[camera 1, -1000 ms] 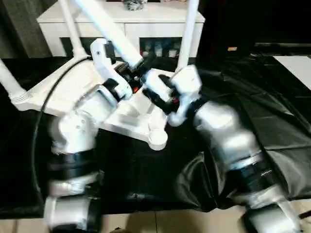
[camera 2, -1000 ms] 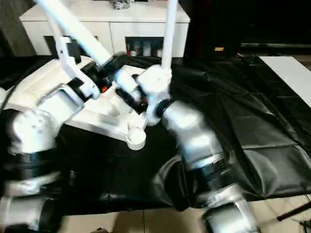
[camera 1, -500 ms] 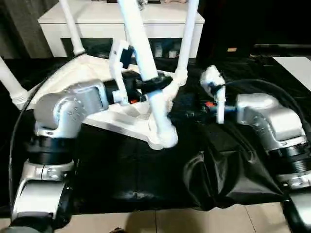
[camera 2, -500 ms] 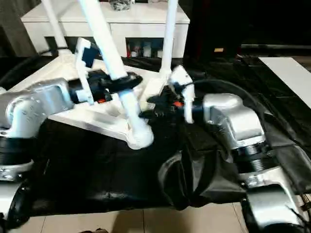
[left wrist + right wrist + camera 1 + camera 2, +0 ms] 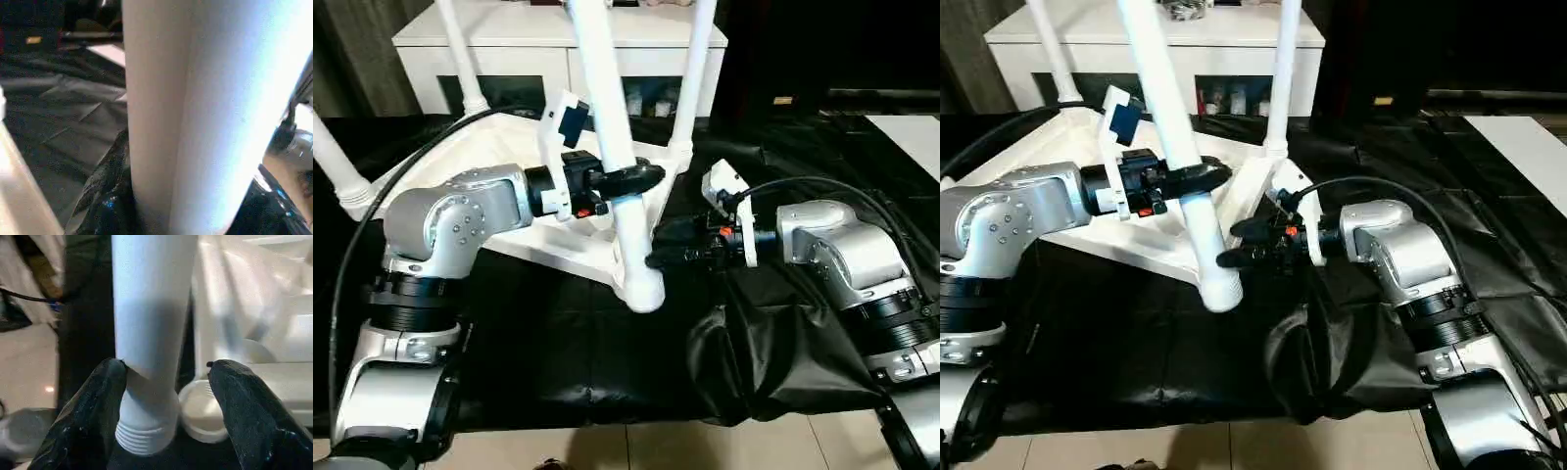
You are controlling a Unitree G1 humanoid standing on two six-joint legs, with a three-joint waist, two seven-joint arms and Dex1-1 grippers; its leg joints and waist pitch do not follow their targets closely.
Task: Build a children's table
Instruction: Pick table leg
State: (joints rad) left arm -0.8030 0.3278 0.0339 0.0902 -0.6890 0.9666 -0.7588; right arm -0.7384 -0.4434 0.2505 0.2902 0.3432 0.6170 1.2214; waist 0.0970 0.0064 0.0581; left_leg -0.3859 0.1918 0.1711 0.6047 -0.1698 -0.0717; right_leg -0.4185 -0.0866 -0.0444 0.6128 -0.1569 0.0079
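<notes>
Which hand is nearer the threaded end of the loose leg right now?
Right. The right hand sits open just short of the leg just above its threaded end; the left hand grips the leg higher up.

Leg (image 5: 628,186) betw. both claws.
</notes>
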